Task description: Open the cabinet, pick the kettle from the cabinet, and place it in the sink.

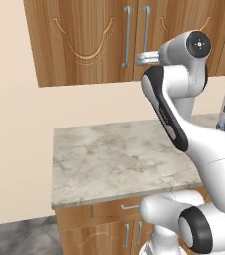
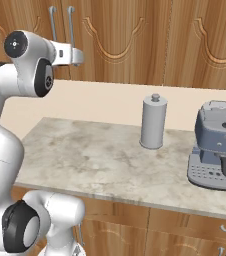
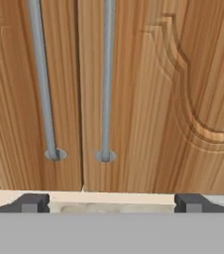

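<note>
Pointing claw [image 3: 112,202] level at closed cabinet [image 3: 148,99] doors near handles [image 3: 105,84]; fingers spread wide, empty.

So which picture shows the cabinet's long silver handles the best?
The hand view: the two handles run close and large down the closed cabinet doors, between the open hand tips. The left base view shows both handles smaller, the right one partly behind the arm. The right base view shows them small, partly hidden.

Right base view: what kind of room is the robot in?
It looks like a kitchen. There are wooden wall cabinets with long silver handles, a marble-like counter, and on it a grey coffee machine beside a tall grey canister.
</note>
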Controlling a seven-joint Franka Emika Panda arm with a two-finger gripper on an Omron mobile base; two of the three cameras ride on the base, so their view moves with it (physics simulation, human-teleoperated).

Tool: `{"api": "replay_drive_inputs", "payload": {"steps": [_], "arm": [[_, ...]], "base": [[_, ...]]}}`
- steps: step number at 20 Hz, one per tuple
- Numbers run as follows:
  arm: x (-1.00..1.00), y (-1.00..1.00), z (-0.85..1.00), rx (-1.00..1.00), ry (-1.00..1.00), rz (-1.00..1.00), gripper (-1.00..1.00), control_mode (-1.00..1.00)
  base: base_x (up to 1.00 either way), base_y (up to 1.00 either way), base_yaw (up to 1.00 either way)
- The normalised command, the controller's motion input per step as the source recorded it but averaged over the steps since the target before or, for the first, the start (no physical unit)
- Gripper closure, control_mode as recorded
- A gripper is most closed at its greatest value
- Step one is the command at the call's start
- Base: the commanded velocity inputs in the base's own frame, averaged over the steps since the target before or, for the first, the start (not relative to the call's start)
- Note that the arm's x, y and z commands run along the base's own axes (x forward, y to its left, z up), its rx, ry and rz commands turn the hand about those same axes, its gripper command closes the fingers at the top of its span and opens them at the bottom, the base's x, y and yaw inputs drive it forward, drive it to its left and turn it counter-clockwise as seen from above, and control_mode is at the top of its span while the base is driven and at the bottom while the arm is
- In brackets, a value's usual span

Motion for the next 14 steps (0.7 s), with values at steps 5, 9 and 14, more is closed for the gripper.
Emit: {"api": "replay_drive_inputs", "payload": {"steps": [5, 9, 14], "arm": [[0.31, 0.05, 0.14, 0.00, 0.00, -0.01, -1.00, -1.00], [0.33, 0.10, 0.02, 0.00, 0.00, -0.03, -1.00, -1.00], [0.36, 0.03, 0.00, 0.00, 0.00, -0.01, -1.00, -1.00]], "base": [[0.00, 0.00, 0.00], [0.00, 0.00, 0.00], [0.00, 0.00, 0.00]]}}
